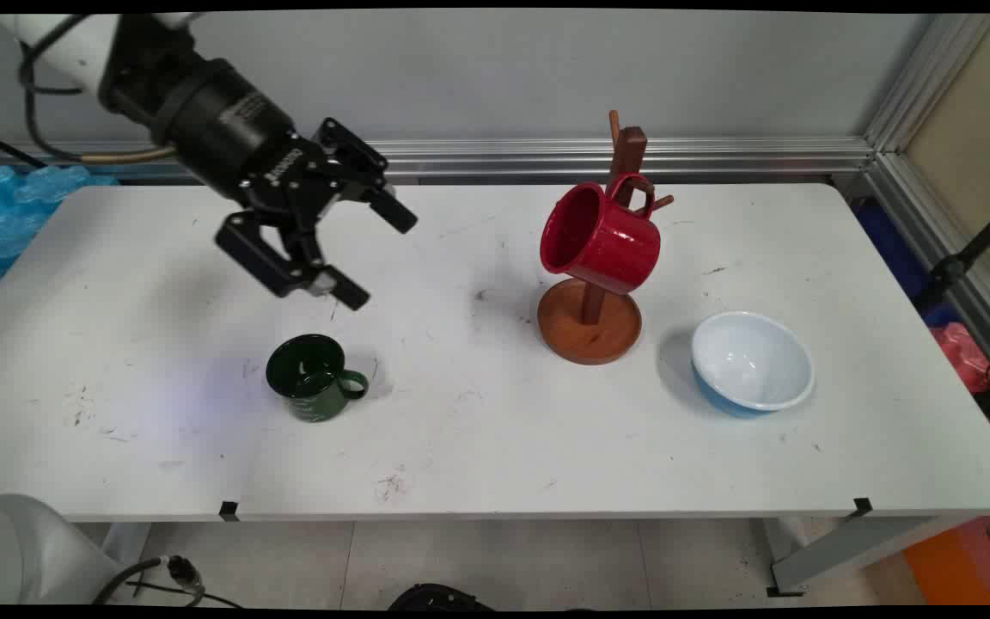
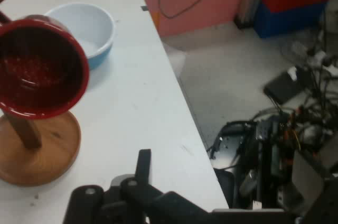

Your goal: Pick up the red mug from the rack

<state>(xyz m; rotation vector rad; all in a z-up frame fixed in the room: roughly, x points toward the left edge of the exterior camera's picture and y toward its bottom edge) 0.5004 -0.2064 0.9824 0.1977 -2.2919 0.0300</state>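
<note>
The hand (image 1: 379, 258) hung above the left half of the white tabletop (image 1: 495, 447), tilted so that it pointed down and toward the right. Its 2 fingers stood wide apart with nothing between them; in the main view 1 fingertip lay higher, toward the wall, and the other lower, nearer the camera.

The thing nearest the hand was a dark green mug (image 1: 313, 378), standing upright on the tabletop just below and slightly left of the lower fingertip in the main view. The 2 were apart, not touching. The mug's mouth faced up and its handle pointed to the right in that view. The hand camera did not show this mug at all.

Well to the right stood a wooden mug tree (image 1: 591, 322) with a round base and an upright post. A red mug (image 1: 602, 241) hung from 1 of its pegs by the handle, tipped on its side with its open mouth turned toward the hand. In the hand view, the red mug (image 2: 39, 73) and the tree's base (image 2: 45, 152) filled the left side, so the hand's axis pointed roughly that way.

Beyond the tree sat a bowl (image 1: 751, 363), white inside and blue outside, upright on the tabletop and separate from the tree's base.
</note>
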